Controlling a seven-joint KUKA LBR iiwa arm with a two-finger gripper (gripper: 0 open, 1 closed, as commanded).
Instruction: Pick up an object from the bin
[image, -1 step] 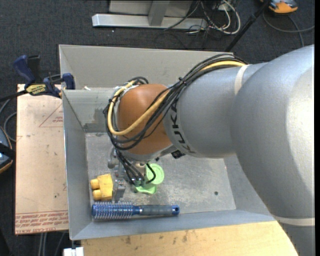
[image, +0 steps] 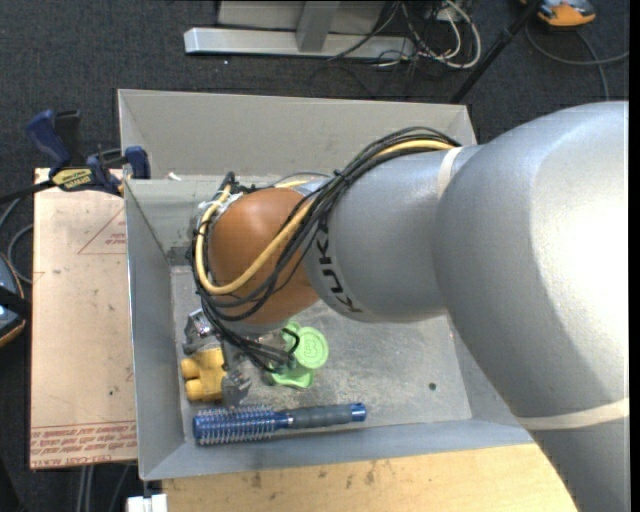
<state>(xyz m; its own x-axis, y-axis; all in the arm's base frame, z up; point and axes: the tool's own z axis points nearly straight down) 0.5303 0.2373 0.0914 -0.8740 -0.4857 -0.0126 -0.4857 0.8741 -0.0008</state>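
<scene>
Low at the left end of the bin (image: 440, 350), close to its near wall, the gripper (image: 228, 375) is down among 3 loose things. Its metal parts show just below the orange cover (image: 255, 255) on the wrist, which hides most of it from above; whether the gripper is apart or together cannot be told, and nothing can be seen clamped in it.

Nearest is a yellow piece (image: 200, 372), lumpy and short, lying just left of the gripper near the bin's left wall. It sits so close that touching or apart cannot be told.

Just right of the gripper lies a green disc (image: 303, 352), pale green and round, tilted on a flat green base. Part of its left edge is covered by the gripper's dark parts.

Along the near wall, below both, lies a blue brush (image: 275, 420), flat on the floor, bristled head to the left under the yellow piece, handle running right past the green disc.

Black and yellow cables (image: 300, 215) loop over the orange cover and run back along the grey arm (image: 400, 240), which reaches in from the right and covers the bin's right half.
</scene>
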